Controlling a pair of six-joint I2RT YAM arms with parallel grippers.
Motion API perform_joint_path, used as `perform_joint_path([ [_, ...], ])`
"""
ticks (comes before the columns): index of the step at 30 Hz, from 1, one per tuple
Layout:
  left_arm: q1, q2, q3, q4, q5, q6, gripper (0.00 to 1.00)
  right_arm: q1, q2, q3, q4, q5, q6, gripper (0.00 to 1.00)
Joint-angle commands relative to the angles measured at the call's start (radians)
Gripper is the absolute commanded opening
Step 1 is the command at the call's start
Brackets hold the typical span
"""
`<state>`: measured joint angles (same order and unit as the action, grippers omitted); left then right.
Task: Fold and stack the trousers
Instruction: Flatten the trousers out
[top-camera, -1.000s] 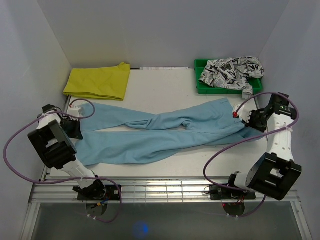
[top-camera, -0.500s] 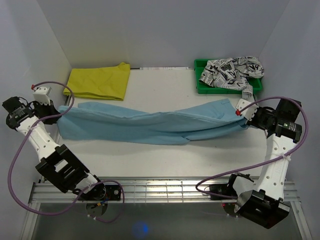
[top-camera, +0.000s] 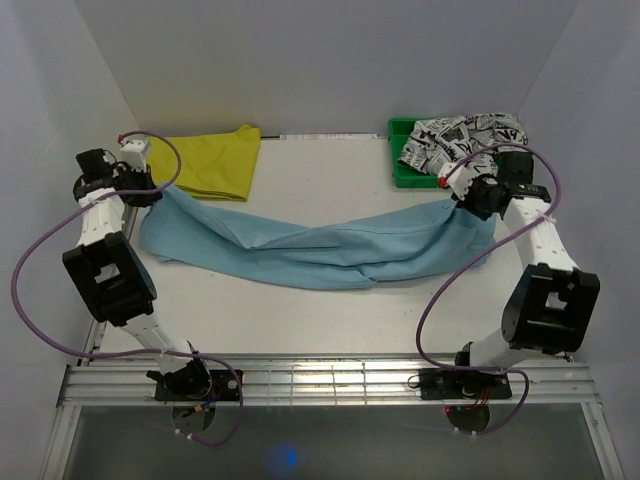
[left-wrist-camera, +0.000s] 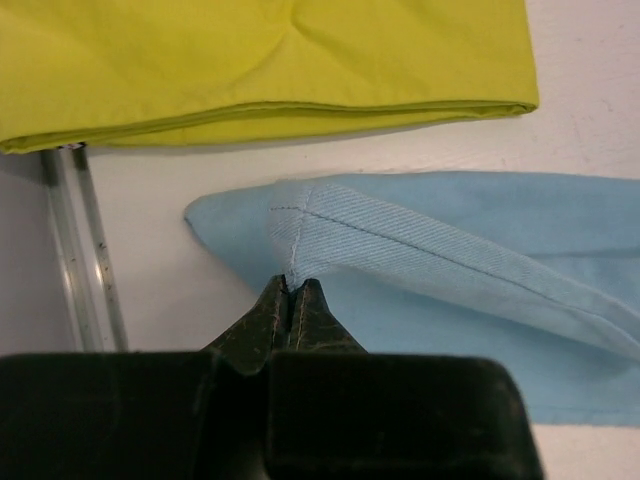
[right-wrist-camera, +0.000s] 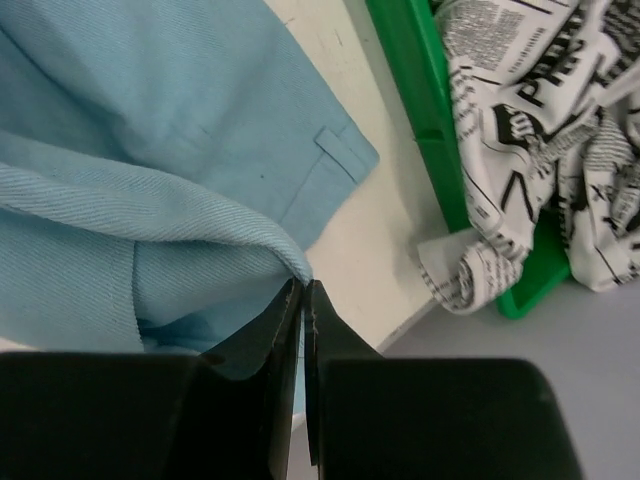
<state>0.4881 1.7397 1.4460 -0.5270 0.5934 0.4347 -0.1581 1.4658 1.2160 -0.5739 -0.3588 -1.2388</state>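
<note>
From above, the light blue trousers (top-camera: 320, 250) sag across the middle of the bench (top-camera: 330, 320), slung between the two arms. The left end effector (top-camera: 155, 192) has the leg end pinched up at the far left, and the right end effector (top-camera: 462, 198) has the waist end lifted at the far right. The belly of the cloth rests on the bench between them. I'd judge a first fold or straightening pass is in hand. To do it well, both ends want carrying at the same height and pace, taut enough that the middle doesn't bunch, then lowering so that edge meets edge. The yellow garment (top-camera: 205, 160) lies folded in the far left corner, just beside the held leg end. The green tray (top-camera: 400, 168), with the printed garment (top-camera: 465, 138) heaped in it, sits just behind the right arm. Either could be snagged if a swing goes wide. At the left wrist, the jaws are pressed together on the stitched hem of a leg, its seam running off to the right. The yellow garment's folded edge is near beyond it, and a metal rail (left-wrist-camera: 85, 250) marks the bench's left edge. At the right wrist, the jaws are closed on a ridge of blue cloth near the waist, with a belt loop showing on the panel beyond. How many layers sit in that pinch I can't make out. The tray's wall and a tail of the printed garment spilling over it lie close on the right.
</note>
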Motion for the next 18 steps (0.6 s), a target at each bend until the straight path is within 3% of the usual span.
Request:
perform_joint_path([
  [1, -0.065, 0.102, 0.042, 0.077, -0.157, -0.050, 0.00, 0.043, 0.109, 0.060, 0.077, 0.096, 0.041, 0.08],
  [5, -0.085, 0.216, 0.033, 0.073, -0.254, -0.034, 0.00, 0.054, 0.246, 0.082, 0.008, 0.148, -0.011, 0.08],
  [9, -0.085, 0.256, -0.022, 0.041, -0.306, 0.007, 0.00, 0.055, 0.265, -0.014, -0.037, 0.208, -0.083, 0.08],
  [18, -0.059, 0.126, -0.298, -0.045, -0.325, 0.171, 0.00, 0.054, 0.145, -0.249, -0.167, 0.254, -0.119, 0.08],
])
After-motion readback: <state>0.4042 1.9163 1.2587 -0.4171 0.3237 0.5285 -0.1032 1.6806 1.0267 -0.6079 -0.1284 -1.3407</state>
